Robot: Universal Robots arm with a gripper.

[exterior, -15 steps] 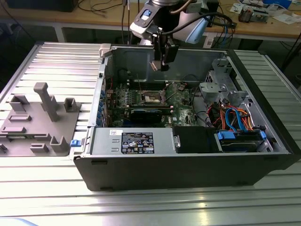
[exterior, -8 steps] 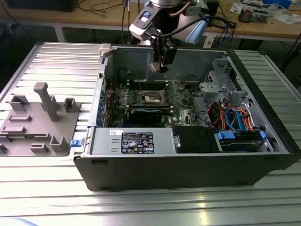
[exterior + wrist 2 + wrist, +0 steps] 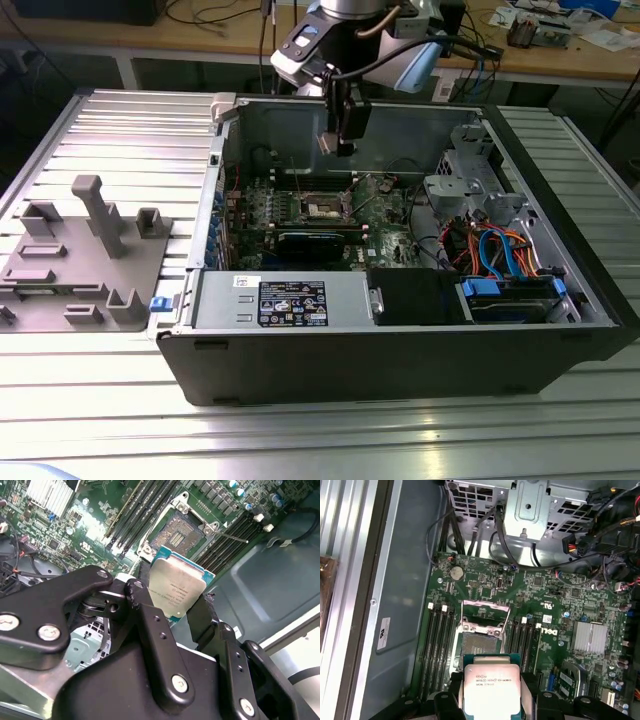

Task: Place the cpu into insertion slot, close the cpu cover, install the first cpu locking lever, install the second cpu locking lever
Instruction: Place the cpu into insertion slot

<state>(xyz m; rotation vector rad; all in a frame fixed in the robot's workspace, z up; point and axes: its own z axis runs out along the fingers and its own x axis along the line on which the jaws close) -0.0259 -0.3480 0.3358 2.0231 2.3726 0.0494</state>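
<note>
Arm (image 3: 335, 35) comes in from the back of the exterior view and points pretty much straight down into the open computer case (image 3: 400, 350), which lies on its side on the ribbed metal bench (image 3: 100, 130). The gripper (image 3: 341, 140) hangs well above the green motherboard (image 3: 385, 215), not touching anything in there.

Fingers (image 3: 150, 625) are pinched in on the cpu (image 3: 177, 592), one on each opposite edge. So the chip sits right between them, silver face toward the camera in both wrist views.

Below it the insertion slot (image 3: 479, 640) is bare with the pin field showing. The cpu is clearly apart from it, up in the air roughly over it. The cpu cover (image 3: 485, 606) is flipped up open at one edge of the slot, with black memory slots (image 3: 437, 650) running along either side.
</note>
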